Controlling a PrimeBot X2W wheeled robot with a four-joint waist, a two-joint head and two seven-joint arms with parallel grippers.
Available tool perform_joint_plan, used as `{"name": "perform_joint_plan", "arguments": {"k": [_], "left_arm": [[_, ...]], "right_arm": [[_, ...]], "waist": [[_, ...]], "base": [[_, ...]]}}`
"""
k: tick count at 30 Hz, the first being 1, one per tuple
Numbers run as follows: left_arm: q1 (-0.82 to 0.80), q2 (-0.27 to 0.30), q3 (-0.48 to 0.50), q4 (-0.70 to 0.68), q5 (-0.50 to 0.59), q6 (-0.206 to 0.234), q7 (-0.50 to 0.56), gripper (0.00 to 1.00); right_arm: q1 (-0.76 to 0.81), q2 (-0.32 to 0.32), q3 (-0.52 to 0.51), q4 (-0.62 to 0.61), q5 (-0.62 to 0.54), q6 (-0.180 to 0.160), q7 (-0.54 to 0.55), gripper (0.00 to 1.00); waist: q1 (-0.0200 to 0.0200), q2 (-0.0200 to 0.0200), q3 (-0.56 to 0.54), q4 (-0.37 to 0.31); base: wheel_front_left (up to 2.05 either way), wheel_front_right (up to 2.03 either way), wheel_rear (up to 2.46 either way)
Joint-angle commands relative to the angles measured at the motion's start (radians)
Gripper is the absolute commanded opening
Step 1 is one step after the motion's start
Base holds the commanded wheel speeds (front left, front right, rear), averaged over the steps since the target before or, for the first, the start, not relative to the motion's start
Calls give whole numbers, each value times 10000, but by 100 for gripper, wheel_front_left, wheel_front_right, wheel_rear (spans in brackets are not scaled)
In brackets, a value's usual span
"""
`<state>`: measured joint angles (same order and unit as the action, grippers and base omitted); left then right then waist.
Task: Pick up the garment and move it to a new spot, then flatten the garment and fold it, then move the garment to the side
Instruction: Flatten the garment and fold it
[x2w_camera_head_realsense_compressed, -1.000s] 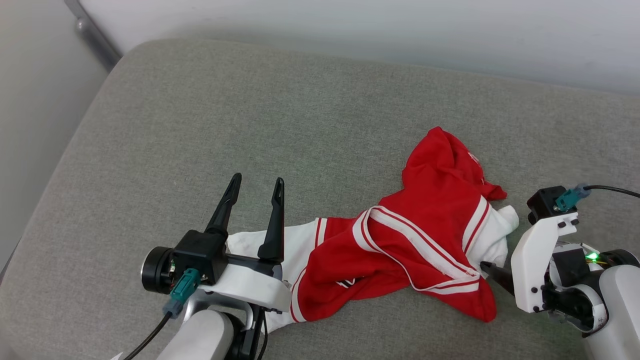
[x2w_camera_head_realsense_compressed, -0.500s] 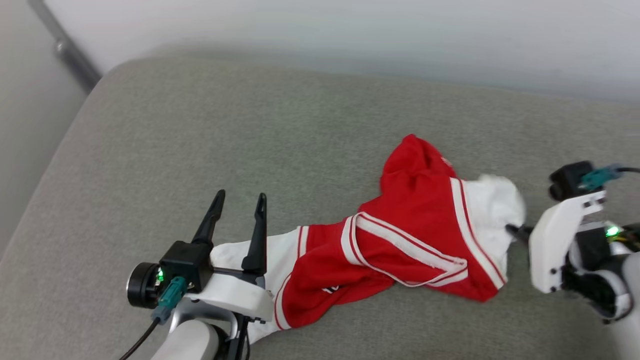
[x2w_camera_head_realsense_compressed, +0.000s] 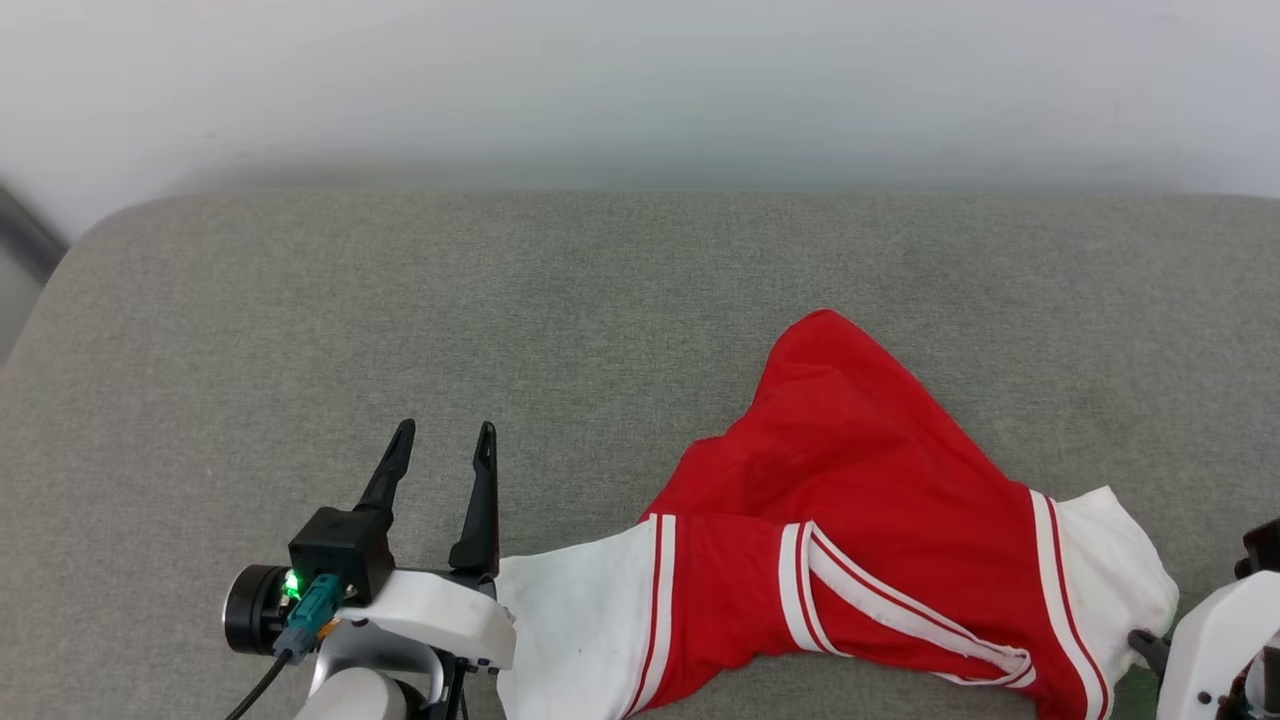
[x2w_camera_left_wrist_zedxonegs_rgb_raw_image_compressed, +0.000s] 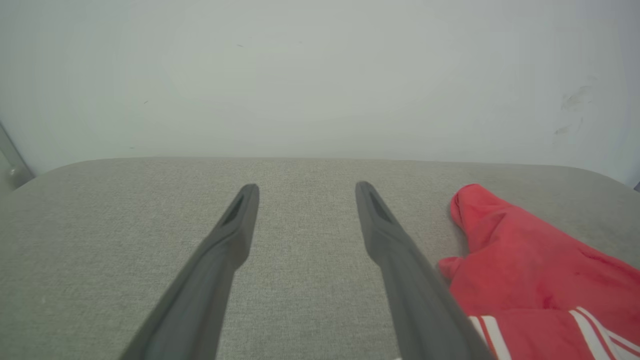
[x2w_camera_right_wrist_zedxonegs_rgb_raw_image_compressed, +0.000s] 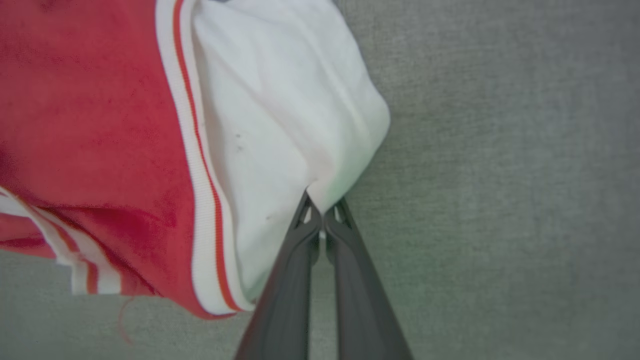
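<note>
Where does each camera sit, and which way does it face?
Head view: on the robot's head, facing forward and down at the grey cushion and the garment; open left claw lower left, right claw at lower right edge.
Left wrist view: on the left wrist, looking along its spread fingers across the cushion to the pale wall.
Right wrist view: on the right wrist, looking down along the right claw, shut on the garment's white panel.
Shared: all three show the garment.

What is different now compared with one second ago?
The right hand closed on the white end of the jersey and pulled it out, so the crumpled jersey now lies stretched. The left hand stayed open and empty over the grey cushion.
</note>
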<state>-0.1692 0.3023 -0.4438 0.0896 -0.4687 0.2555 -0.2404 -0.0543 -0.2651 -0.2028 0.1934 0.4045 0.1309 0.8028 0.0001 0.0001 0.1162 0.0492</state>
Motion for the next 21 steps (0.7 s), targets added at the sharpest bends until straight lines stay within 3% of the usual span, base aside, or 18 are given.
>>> {"name": "perform_joint_plan", "arguments": {"k": [1,2,3,4,5,12,21], "left_arm": [[80,40,43,7,-12,49,18,100],[125,68,67,3,-35,76,40,100],[185,89,80,22,-66,95,56,100],[239,112,90,21,-100,93,65,100],[274,151,117,17,-99,126,74,100],[724,364,281,-51,-300,283,239,100],[1170,824,492,-103,-637,302,758,100]], "right_arm": [[62,156,-51,122,56,-3,-215,0],[76,299,-76,308,86,-3,-493,0],[95,384,-43,464,53,-3,-825,35],[114,470,-25,603,39,-3,-1138,85],[121,553,56,676,82,-3,-1442,100],[326,375,536,250,-407,-3,-4085,100],[705,769,847,-1328,-1527,-3,-7016,100]], "waist": [[-1,-1,-8,-63],[-1,-1,10,-107],[-1,-1,-14,-143],[-1,-1,-51,-175],[-1,-1,-83,-209],[-1,-1,-574,-397],[-1,-1,-1243,-525]], "base": [[0,0,0],[0,0,0],[0,0,0],[0,0,0],[0,0,0],[0,0,0],[0,0,0]]}}
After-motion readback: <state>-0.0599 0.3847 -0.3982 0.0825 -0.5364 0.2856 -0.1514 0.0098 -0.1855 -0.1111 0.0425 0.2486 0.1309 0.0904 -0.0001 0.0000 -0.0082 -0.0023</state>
